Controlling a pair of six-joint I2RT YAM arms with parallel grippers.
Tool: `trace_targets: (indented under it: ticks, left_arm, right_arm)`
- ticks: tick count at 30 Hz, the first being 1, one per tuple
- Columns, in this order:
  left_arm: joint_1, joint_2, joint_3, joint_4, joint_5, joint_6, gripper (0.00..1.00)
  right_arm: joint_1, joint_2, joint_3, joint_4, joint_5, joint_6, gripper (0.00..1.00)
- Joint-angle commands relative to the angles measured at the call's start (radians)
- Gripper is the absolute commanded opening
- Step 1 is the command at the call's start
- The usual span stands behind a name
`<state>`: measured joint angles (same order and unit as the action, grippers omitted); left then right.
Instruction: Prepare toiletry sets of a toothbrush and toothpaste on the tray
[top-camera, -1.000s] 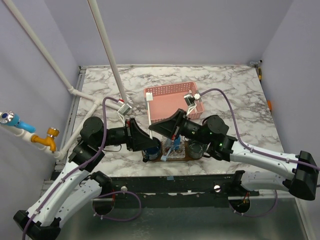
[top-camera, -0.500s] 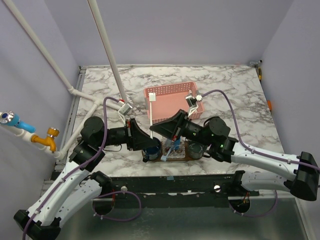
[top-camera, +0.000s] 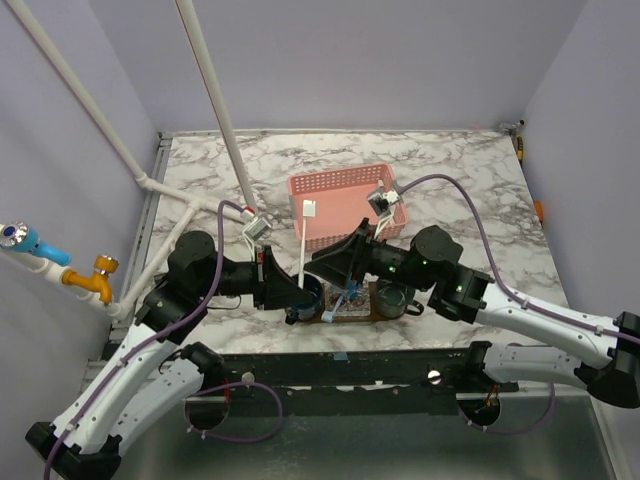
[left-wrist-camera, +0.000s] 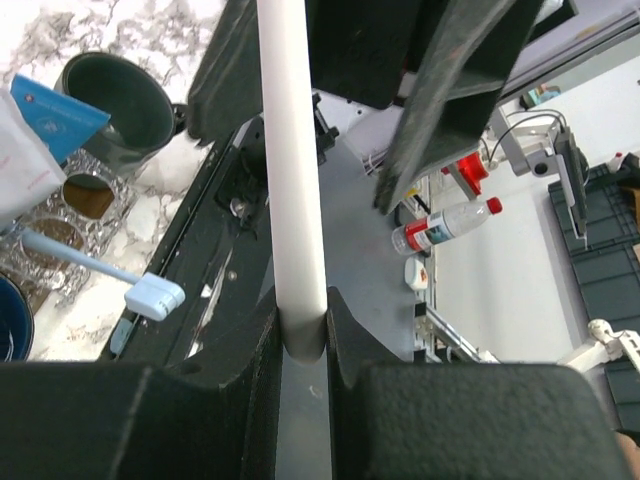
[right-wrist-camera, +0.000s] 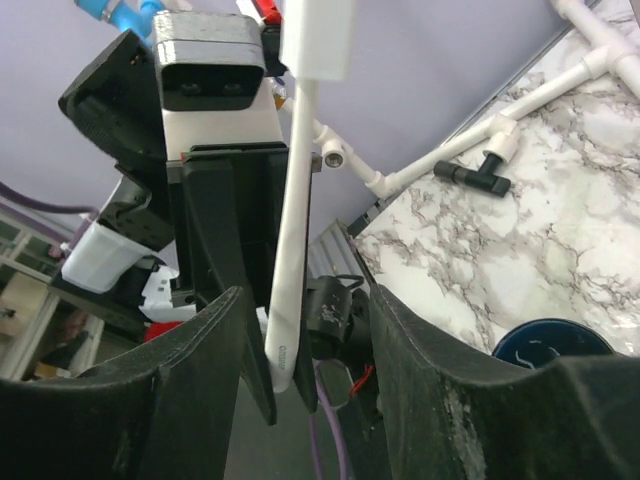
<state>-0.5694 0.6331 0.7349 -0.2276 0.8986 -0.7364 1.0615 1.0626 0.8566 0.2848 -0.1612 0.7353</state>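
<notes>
Left end effector (left-wrist-camera: 302, 325) is clamped on the slim white plastic toothbrush (left-wrist-camera: 290, 150), and I've got it upright by the left end of the dark brown wooden tray (top-camera: 330, 317). Right end effector (right-wrist-camera: 310, 295) stands apart, a finger on either side of the handle, gaps showing. A flat blue toothpaste tube (left-wrist-camera: 55, 115) and a second, light blue toothbrush (left-wrist-camera: 100, 270) sit near a dark blue-green cup (left-wrist-camera: 125, 100).

No lettering is legible; the toothpaste tube (left-wrist-camera: 55, 115) bears only blurred print.
</notes>
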Motion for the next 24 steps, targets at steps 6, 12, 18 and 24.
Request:
trace_targets:
  ticks: [6, 12, 18, 24]
  left_arm:
    - [0.004, -0.036, 0.094, -0.324, 0.072, 0.26, 0.0]
    - [0.003, -0.051, 0.105, -0.401, 0.111, 0.327, 0.0]
    - [-0.035, -0.064, 0.095, -0.4, 0.126, 0.329, 0.0]
    - [-0.109, -0.061, 0.097, -0.434, 0.074, 0.352, 0.0]
  right_arm:
    - [0.008, -0.071, 0.139, -0.377, -0.061, -0.2, 0.61]
    - [0.007, -0.101, 0.162, -0.464, -0.084, -0.24, 0.65]
    - [0.006, -0.114, 0.207, -0.512, -0.15, -0.254, 0.69]
    - [0.006, -0.107, 0.264, -0.57, -0.177, -0.26, 0.69]
